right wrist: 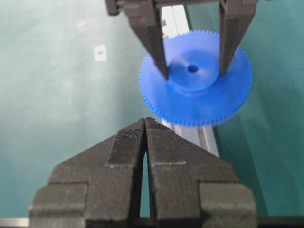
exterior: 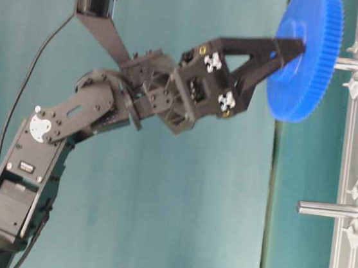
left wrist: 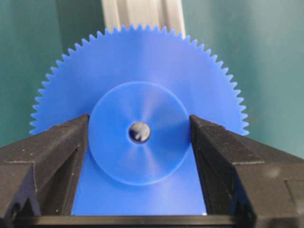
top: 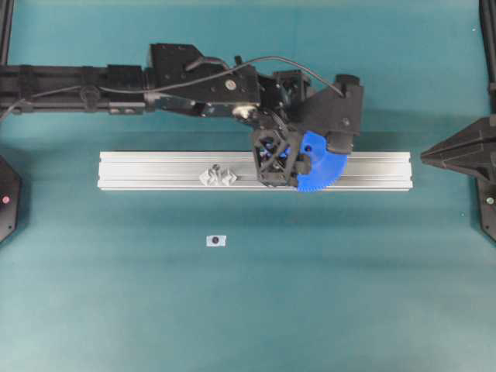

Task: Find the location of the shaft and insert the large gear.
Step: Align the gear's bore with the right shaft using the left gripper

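My left gripper point(left wrist: 139, 124) is shut on the large gear point(left wrist: 137, 76), a bright-blue toothed disc, with one finger on each side of its raised hub. I hold it flat over the right part of the aluminium rail point(top: 155, 170). In the table-level view the gear point(exterior: 304, 54) sits at the tip of the shaft point(exterior: 347, 63), a thin grey peg between two clear mounts. The centre hole point(left wrist: 139, 132) lines up with that peg. From overhead the gear point(top: 324, 167) hides it. My right gripper point(right wrist: 145, 121) is shut and holds nothing, off the rail's right end point(top: 457, 151).
A second peg point(exterior: 327, 209) with its clear mounts point(top: 219, 176) stands further left on the rail. A small white tag with a black dot point(top: 216, 240) lies on the teal table in front of the rail. Black arm bases stand at both side edges.
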Robot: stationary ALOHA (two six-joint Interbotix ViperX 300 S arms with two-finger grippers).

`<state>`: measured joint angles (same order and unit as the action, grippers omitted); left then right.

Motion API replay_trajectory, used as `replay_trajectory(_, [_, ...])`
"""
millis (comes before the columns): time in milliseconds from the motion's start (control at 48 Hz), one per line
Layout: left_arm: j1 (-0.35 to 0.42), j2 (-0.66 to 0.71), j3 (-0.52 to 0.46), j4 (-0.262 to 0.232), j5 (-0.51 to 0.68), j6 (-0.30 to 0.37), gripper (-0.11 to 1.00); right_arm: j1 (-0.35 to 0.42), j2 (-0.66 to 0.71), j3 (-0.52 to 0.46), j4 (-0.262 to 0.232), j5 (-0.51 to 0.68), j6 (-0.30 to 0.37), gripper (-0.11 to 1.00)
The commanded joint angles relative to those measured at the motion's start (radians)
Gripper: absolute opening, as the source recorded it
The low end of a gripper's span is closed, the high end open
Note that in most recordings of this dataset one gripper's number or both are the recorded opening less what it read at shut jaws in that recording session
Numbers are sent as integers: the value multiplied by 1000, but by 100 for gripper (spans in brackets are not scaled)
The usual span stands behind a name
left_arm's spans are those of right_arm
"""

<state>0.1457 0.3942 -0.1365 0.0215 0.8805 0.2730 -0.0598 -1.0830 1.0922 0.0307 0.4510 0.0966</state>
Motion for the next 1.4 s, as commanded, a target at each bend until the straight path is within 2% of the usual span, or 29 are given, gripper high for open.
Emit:
replay_trajectory(0, [6,-28,0,5,-2,5,72,-2,5,-9,-2,-12,12,7])
replay_trajectory(750, [28,-11,-35,5,-5,6,72,-5,5,-8,-2,-23,14,7])
replay_trajectory(1125, [-28,6,-37,5,3,2,72,-5,5,-5,0,-28,14,7])
replay_trajectory(1376, [-28,0,-37,5,12,0,82,-5,5,-6,0,-26,14,7])
